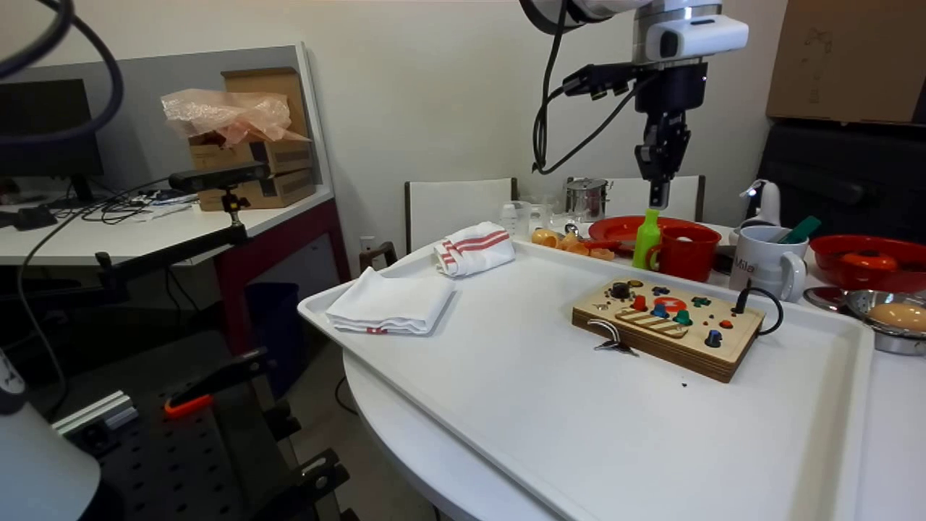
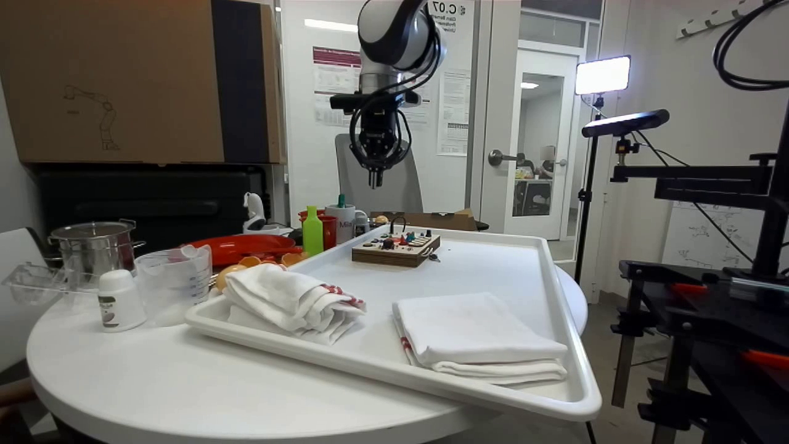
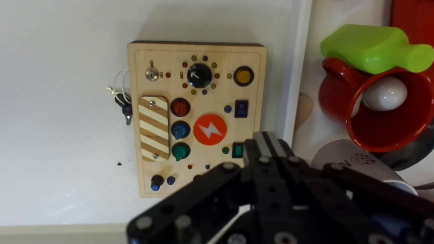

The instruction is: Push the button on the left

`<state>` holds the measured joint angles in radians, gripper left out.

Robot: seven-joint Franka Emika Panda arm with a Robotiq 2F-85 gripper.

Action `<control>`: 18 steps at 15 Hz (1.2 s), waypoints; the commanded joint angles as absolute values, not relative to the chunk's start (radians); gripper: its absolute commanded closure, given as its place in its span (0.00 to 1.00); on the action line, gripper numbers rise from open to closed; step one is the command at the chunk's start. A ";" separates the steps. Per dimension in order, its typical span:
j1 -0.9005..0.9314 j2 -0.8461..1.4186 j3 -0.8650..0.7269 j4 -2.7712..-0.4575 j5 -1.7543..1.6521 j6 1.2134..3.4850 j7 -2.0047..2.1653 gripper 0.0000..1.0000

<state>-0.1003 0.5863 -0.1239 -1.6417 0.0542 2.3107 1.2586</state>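
Note:
The wooden button board [image 3: 212,166] lies flat on the white tray [image 1: 506,383] and also shows in both exterior views [image 1: 669,322], [image 2: 385,256]. In the wrist view a yellow round button [image 3: 243,76], a blue rocker switch [image 3: 241,109] and a green rocker switch [image 3: 238,150] line its edge nearest the tray rim. Red [image 3: 180,107], blue [image 3: 180,130] and green [image 3: 180,151] knobs sit beside a striped plate [image 3: 153,128]. My gripper [image 3: 268,135] is shut with nothing between its fingertips. It hangs well above the board, pointing down, and hides the board's lower right corner.
A green bottle [image 1: 647,240], red mug [image 1: 686,253] and white mug [image 1: 759,264] stand just beyond the tray rim. Two white towels [image 1: 391,300], [image 1: 475,250] lie on the tray. A black cable [image 1: 770,295] loops from the board. Small keys [image 3: 127,110] lie beside it.

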 commanded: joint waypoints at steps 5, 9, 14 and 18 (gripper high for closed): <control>-0.107 0.657 -0.135 -1.568 0.092 2.263 1.209 1.00; -0.124 0.679 -0.129 -1.560 0.123 2.272 1.183 1.00; -0.144 0.712 -0.124 -1.544 0.170 2.281 1.141 1.00; -0.151 0.754 -0.126 -1.506 0.190 2.280 1.109 1.00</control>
<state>-0.1395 0.7061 -0.1305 -1.5692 0.1530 2.2920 1.1535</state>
